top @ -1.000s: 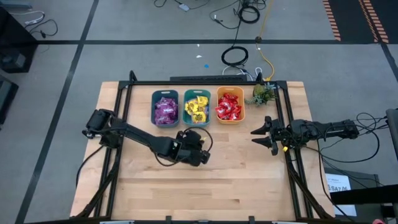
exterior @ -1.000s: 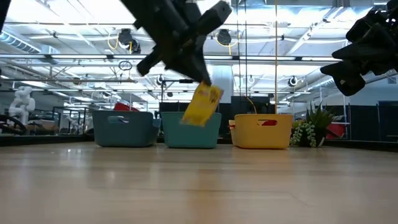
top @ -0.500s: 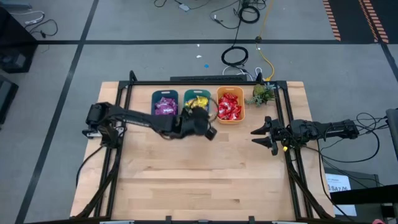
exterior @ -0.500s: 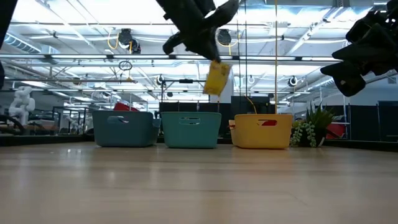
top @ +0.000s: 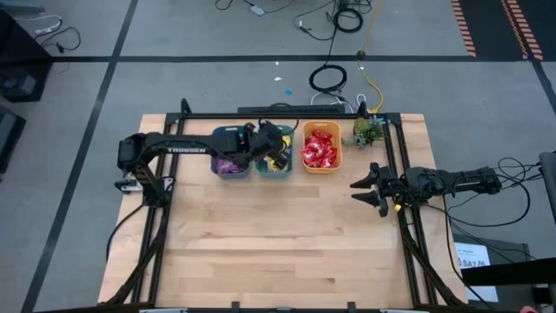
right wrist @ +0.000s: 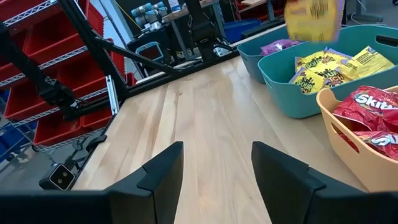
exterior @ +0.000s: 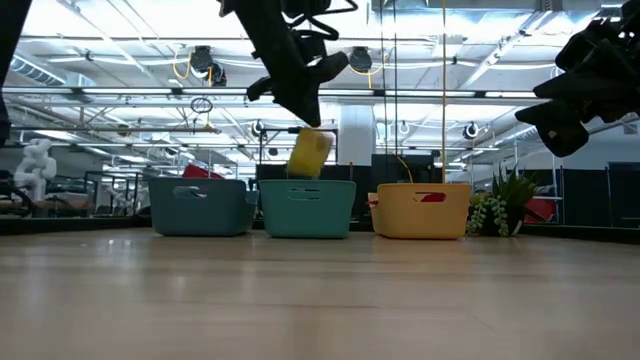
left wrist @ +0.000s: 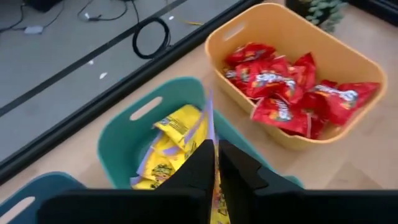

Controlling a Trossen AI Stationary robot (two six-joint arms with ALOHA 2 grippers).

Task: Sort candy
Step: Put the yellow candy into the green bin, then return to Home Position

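Above the middle teal bin (exterior: 307,206), left gripper (exterior: 300,112) pinches yellow candy (exterior: 309,153).

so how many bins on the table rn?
3, in a row at the table's far edge: dark blue bin with purple candy on the left, teal bin with yellow candy in the middle, orange bin with red candy on the right.

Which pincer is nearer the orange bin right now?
Left. The left pincer hangs over the middle teal bin, right beside the orange bin, with a yellow candy packet. The right pincer waits open, farther off near the table's right edge.
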